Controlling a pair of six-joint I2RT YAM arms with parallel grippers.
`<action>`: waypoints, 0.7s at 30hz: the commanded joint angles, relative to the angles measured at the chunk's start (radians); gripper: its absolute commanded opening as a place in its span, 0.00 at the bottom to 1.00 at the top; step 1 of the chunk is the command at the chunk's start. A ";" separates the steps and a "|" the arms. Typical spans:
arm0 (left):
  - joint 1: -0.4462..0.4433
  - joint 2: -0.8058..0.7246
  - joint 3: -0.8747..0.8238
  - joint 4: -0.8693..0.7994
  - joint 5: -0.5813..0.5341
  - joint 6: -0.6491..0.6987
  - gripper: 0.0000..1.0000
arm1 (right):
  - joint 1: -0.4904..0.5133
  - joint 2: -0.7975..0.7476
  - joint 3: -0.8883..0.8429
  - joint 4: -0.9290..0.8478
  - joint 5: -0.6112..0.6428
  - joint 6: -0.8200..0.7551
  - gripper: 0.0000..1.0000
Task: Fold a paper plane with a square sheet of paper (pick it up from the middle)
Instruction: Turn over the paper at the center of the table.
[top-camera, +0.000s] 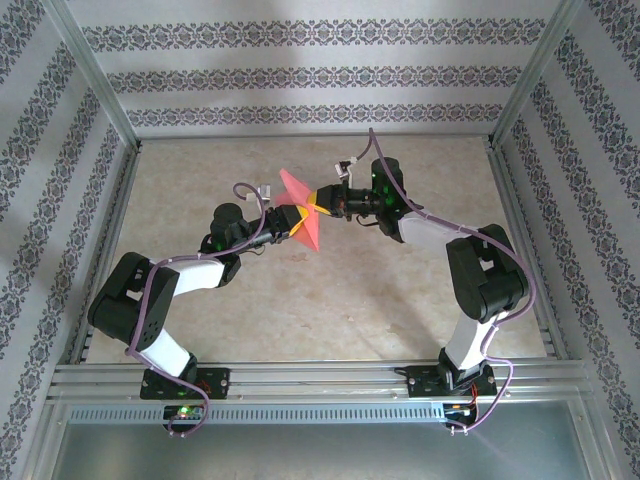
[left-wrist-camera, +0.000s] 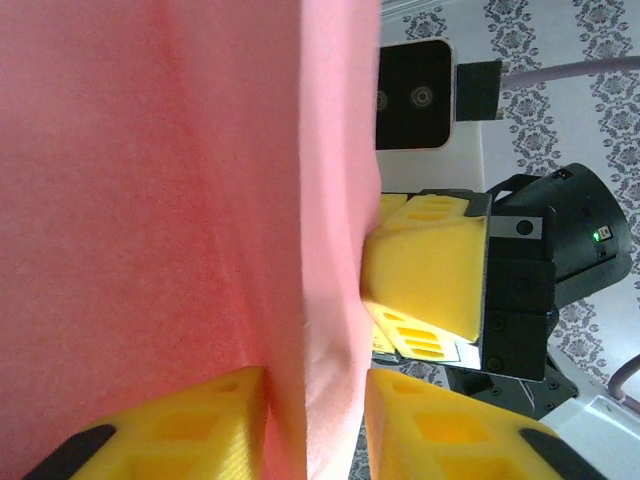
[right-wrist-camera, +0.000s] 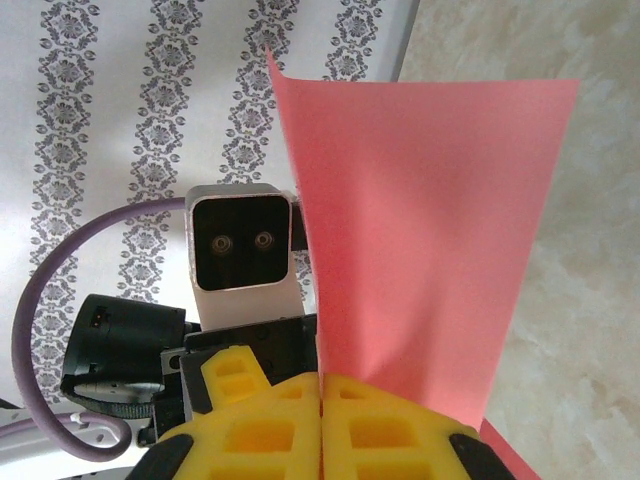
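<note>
Pink paper (top-camera: 296, 186) aloft, right fingers (right-wrist-camera: 260, 430) level, pinching it, left fingers (left-wrist-camera: 200, 430) part-open astride

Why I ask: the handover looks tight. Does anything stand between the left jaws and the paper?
Nothing visible: the square sheet of paper sits between the left gripper's jaws, and the right gripper is shut on it.

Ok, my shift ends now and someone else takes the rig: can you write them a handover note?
Right gripper: shut on the sheet of paper, fingers pressed together.
Left gripper: fingers either side of the sheet; firm grip not certain.
Paper: in the air above the table, between the grippers.
Done: sheet picked up.
To do: the plane folds; no dart shape yet.
</note>
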 joint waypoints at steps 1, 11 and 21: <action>-0.009 -0.006 0.025 0.073 0.023 0.024 0.29 | -0.014 0.020 -0.018 0.042 -0.026 0.018 0.08; -0.007 -0.017 0.025 0.033 0.021 0.052 0.15 | -0.018 0.028 -0.026 0.042 -0.029 0.024 0.10; 0.021 -0.045 0.021 -0.183 -0.004 0.114 0.11 | -0.101 -0.083 -0.090 -0.070 0.087 -0.094 0.45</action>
